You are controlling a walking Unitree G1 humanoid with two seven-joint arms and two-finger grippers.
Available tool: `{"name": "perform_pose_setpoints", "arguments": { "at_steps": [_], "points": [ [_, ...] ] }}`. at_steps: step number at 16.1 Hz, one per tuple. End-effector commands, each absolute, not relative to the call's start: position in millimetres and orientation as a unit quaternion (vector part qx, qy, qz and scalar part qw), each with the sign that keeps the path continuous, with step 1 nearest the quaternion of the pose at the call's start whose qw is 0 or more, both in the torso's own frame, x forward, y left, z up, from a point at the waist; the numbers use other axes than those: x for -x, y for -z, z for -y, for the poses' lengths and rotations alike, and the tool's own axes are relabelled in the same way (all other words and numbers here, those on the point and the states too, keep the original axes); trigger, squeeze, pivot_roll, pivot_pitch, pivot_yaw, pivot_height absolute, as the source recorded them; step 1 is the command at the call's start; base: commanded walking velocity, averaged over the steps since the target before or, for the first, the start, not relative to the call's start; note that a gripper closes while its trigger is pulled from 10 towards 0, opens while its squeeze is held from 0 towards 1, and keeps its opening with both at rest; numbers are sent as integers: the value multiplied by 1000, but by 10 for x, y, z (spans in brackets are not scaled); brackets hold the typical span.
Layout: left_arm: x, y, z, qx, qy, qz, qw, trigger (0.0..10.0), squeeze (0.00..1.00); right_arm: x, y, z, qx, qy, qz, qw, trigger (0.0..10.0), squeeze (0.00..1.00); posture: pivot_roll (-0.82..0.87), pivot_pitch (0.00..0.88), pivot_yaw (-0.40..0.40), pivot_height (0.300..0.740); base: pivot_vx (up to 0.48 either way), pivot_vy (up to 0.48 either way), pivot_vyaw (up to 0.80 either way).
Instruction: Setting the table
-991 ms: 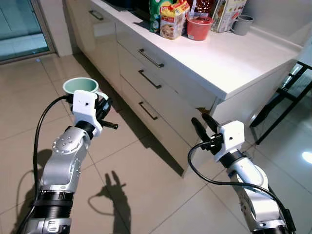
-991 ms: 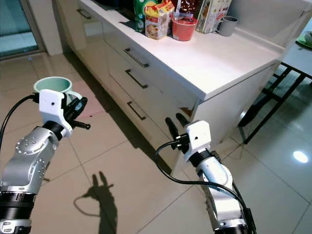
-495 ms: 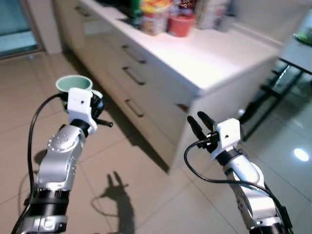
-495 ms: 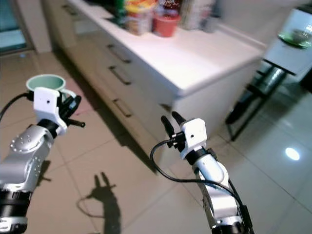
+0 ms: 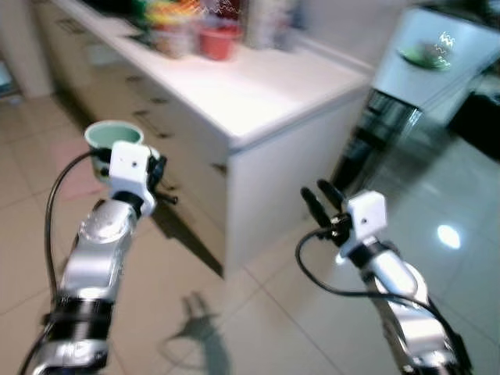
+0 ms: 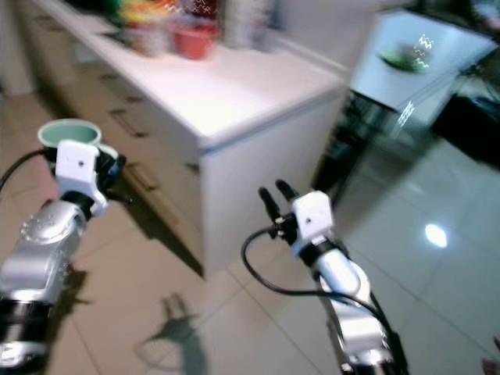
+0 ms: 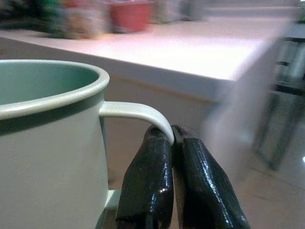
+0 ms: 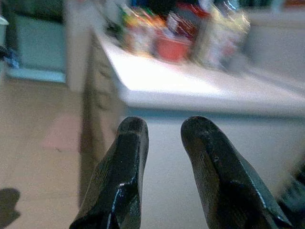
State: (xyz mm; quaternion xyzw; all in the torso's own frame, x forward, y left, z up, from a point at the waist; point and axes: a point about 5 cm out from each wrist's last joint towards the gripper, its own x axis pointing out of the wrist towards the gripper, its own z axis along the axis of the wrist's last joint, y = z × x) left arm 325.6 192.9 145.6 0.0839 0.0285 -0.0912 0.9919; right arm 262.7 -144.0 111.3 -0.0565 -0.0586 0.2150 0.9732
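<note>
The pale green mug [image 7: 45, 143] is held up in the air, upright, over the tiled floor [image 5: 258, 312] and just off the drawer side of the white counter [image 5: 258, 82]; the left tool [image 7: 172, 136] has its two black fingers pinched together on the mug's handle [image 7: 136, 112], one finger [image 7: 150, 176] on each side of the thin loop; in the head views the mug's rim [image 5: 114, 134] shows just above the left wrist's white housing. The right tool [image 8: 164, 129] is raised in front of the counter's end, well apart from the mug, its fingers parted with a clear gap between them and nothing in its hold. At the far end of the counter stand blurred containers, among them what looks like a red tub [image 5: 218, 41]. Beyond the counter's near corner stands a white table [image 5: 445, 55] on dark legs, with a green dish [image 5: 423, 55] on top.
</note>
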Motion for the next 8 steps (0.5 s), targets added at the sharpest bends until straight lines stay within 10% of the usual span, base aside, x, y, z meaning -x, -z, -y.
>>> {"name": "perform_pose_setpoints", "arguments": {
  "at_steps": [1, 8],
  "points": [
    [-3258, -1476, -1978, -93, 84, -30, 992, 10000, 0, -2652, -1171, 1420, 55, -216, 69, 972, 10000, 0, 75, 0, -30, 740, 0, 0, 0],
    [-3258, -1490, -1889, -101, 97, -25, 990, 10000, 0, -2655, -1165, 1417, 57, -213, 65, 973, 10000, 0, 73, 0, -26, 740, 159, -195, 0]
  ]
}}
